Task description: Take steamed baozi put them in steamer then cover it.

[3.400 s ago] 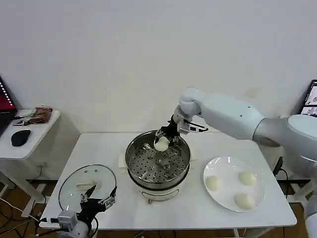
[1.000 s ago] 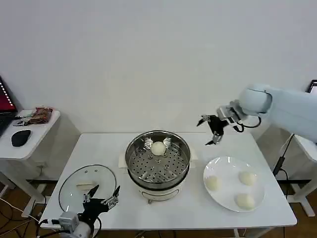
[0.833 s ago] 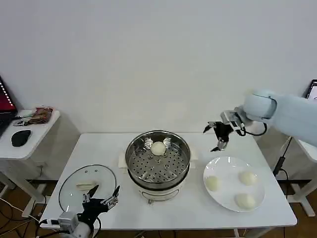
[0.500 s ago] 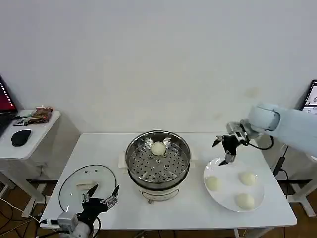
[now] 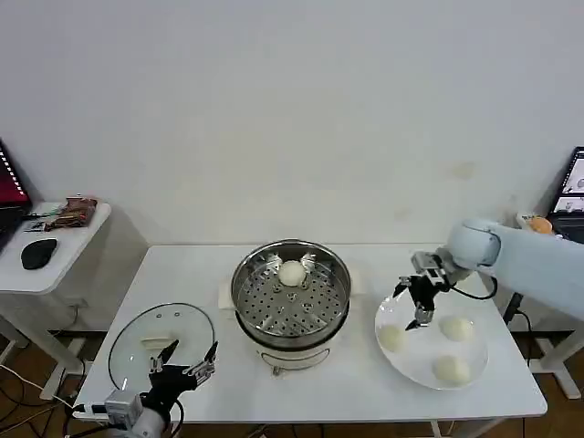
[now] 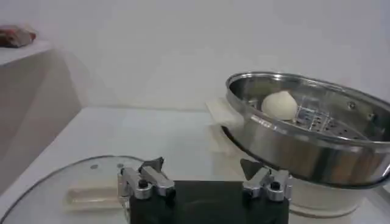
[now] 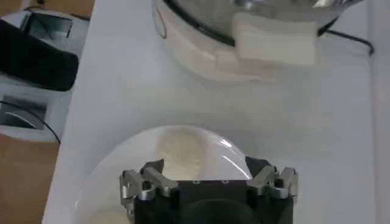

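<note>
The steel steamer (image 5: pixel 291 297) stands mid-table with one baozi (image 5: pixel 291 272) resting on its perforated tray at the back; the same baozi (image 6: pixel 279 105) and steamer (image 6: pixel 317 137) appear in the left wrist view. Three baozi lie on the white plate (image 5: pixel 412 362): one at its left (image 5: pixel 392 337), one at the right (image 5: pixel 456 328), one in front (image 5: pixel 451 370). My right gripper (image 5: pixel 415 301) hangs open just above the plate's left rim, over the left baozi (image 7: pixel 180 152). The glass cover (image 5: pixel 161 343) lies flat at the front left. My left gripper (image 5: pixel 185 367) waits open beside the cover (image 6: pixel 61 192).
A white side table (image 5: pixel 55 251) with a black mouse (image 5: pixel 37 253) and a packet stands to the left, above the table's level. The steamer's white side tab (image 7: pixel 273 44) faces the plate (image 7: pixel 109 182). Bare tabletop lies between steamer and plate.
My right gripper let go of a baozi in the steamer, pulled out to the right, then came down over the plate's left side. The left arm stayed put.
</note>
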Robot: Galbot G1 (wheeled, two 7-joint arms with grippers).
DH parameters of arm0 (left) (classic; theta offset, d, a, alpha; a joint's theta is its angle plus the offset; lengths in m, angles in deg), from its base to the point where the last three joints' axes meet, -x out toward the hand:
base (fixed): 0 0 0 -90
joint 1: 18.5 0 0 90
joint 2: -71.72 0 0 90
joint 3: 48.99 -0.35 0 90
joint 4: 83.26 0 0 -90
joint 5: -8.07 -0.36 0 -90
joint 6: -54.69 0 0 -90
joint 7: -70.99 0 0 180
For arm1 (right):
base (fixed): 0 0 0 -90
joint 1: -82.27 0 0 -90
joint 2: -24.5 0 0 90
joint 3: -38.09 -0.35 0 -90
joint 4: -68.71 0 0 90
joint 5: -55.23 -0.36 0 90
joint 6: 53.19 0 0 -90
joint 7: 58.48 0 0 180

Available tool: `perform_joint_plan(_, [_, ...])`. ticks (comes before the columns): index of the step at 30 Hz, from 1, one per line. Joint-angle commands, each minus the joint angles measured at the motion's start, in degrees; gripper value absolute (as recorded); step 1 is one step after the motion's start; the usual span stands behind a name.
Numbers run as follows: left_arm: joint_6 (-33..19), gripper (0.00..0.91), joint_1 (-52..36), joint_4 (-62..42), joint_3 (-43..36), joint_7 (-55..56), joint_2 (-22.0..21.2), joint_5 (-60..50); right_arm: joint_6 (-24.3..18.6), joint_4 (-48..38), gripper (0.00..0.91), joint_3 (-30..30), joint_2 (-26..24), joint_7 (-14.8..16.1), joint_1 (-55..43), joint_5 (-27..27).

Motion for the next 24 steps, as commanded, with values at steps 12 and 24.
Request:
perform_joint_plan(12, [0.1,0.907,-0.3,0.1,0.1,0.2,0.2,0.0,-2.0,-4.8,0.907,-6.2,1.9,1.5,10.0,6.2])
perform_joint_plan(24, [0.1,0.907,-0.2,0.6,0.2,0.2,0.3,0.0,-2.0,-7.0,0.907,-8.3,4.4,1.3,12.7,6.5])
